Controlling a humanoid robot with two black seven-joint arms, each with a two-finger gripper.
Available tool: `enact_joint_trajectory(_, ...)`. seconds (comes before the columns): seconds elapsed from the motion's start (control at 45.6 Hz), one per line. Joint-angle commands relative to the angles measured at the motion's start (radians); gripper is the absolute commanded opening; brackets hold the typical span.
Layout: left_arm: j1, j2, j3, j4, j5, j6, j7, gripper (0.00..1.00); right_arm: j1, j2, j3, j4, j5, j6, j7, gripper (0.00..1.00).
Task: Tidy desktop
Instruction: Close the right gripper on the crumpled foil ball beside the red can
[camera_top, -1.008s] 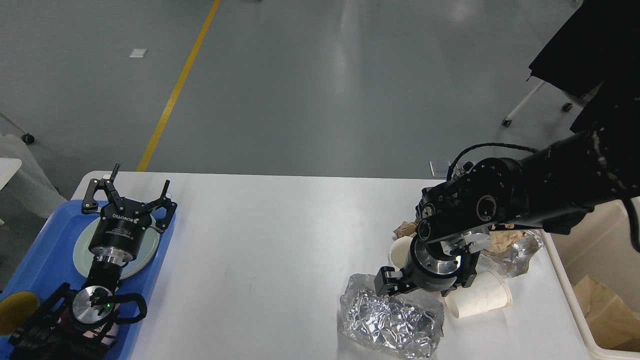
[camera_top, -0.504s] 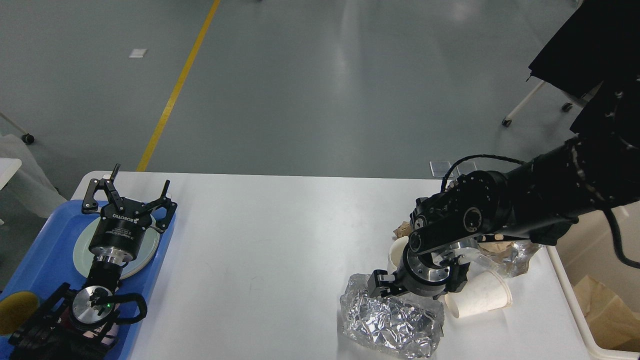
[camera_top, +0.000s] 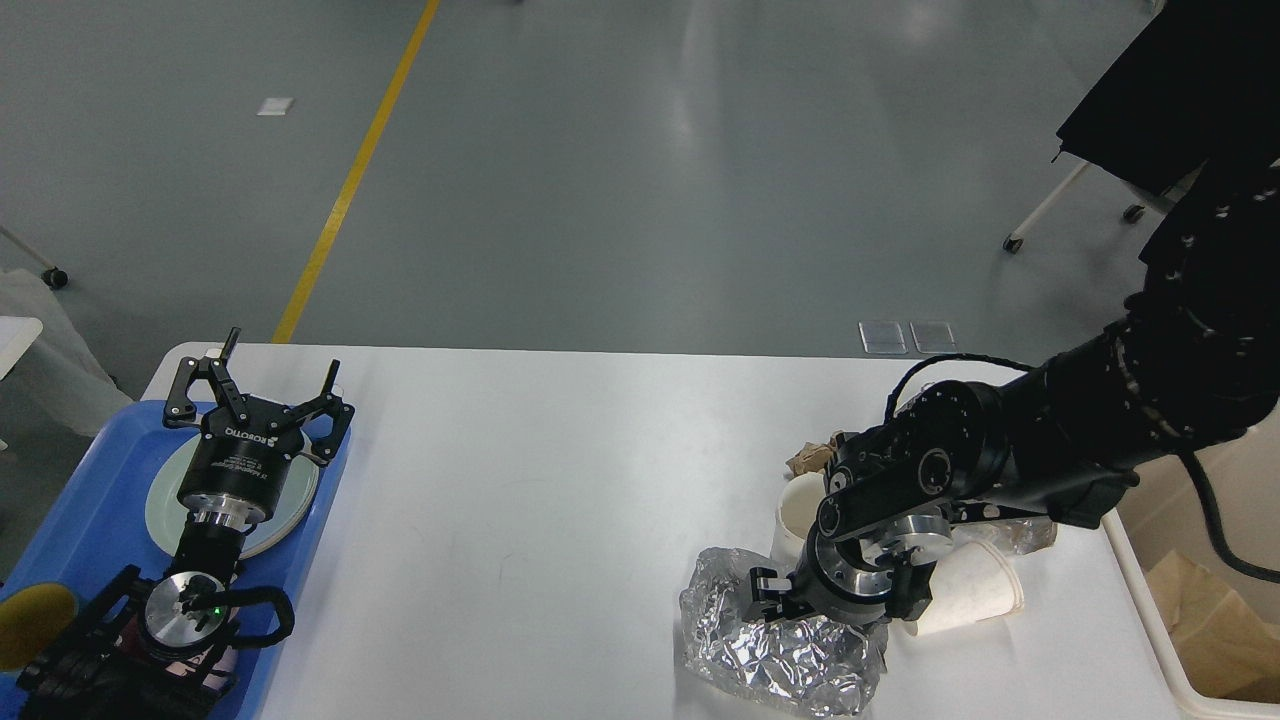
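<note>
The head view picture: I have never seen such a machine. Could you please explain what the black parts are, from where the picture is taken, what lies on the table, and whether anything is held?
The camera sits in a robot's head, looking forward and down. The black parts are its two arms. The left gripper is open above a plate on a blue tray and holds nothing. The right gripper points down onto a crumpled foil container; whether it grips the foil cannot be seen. On the white desktop also lie paper cups, one upright and one on its side, and brown crumpled paper. A cream bin stands at the right.
</note>
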Motion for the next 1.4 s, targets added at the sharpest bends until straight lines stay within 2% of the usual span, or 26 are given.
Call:
enact_joint_trajectory(0.0, 0.000, 0.001, 0.000, 0.000, 0.000, 0.000, 0.000, 0.97, -0.031, -0.001, 0.001, -0.019, 0.007, -0.008, 0.000, 0.94)
enact_joint_trajectory(0.175, 0.000, 0.001, 0.000, 0.000, 0.000, 0.000, 0.000, 0.97, -0.063, -0.001, 0.000, -0.042, 0.022, -0.009, 0.000, 0.94)
enact_joint_trajectory(0.395, 0.000, 0.001, 0.000, 0.000, 0.000, 0.000, 0.000, 0.97, -0.185, 0.002, 0.000, -0.143, 0.024, -0.011, 0.000, 0.94)
enact_joint_trajectory(0.46, 0.000, 0.001, 0.000, 0.000, 0.000, 0.000, 0.000, 0.97, -0.204, -0.007, -0.011, -0.160, 0.027, -0.014, 0.000, 0.89)
enact_joint_trajectory(0.636, 0.000, 0.001, 0.000, 0.000, 0.000, 0.000, 0.000, 0.97, -0.161, -0.046, -0.023, -0.136, 0.035, -0.006, -0.006, 0.88)
enact_joint_trajectory(0.877, 0.000, -0.001, 0.000, 0.000, 0.000, 0.000, 0.000, 0.97, 0.008, -0.052, -0.063, -0.030, 0.048, 0.003, -0.011, 0.89)
enact_joint_trajectory(1.162, 0.000, -0.001, 0.000, 0.000, 0.000, 0.000, 0.000, 0.97, -0.135, -0.046, -0.126, -0.060, 0.032, -0.018, -0.008, 0.87)
enact_joint_trajectory(1.25, 0.000, 0.001, 0.000, 0.000, 0.000, 0.000, 0.000, 0.97, -0.163, -0.043, -0.124, -0.076, 0.030, -0.026, -0.006, 0.81)
enact_joint_trajectory(1.337, 0.000, 0.001, 0.000, 0.000, 0.000, 0.000, 0.000, 0.97, -0.193, -0.037, -0.124, -0.108, 0.038, -0.028, -0.006, 0.65)
enact_joint_trajectory(1.381, 0.000, 0.001, 0.000, 0.000, 0.000, 0.000, 0.000, 0.97, -0.205, -0.030, -0.124, -0.120, 0.038, -0.029, -0.006, 0.64)
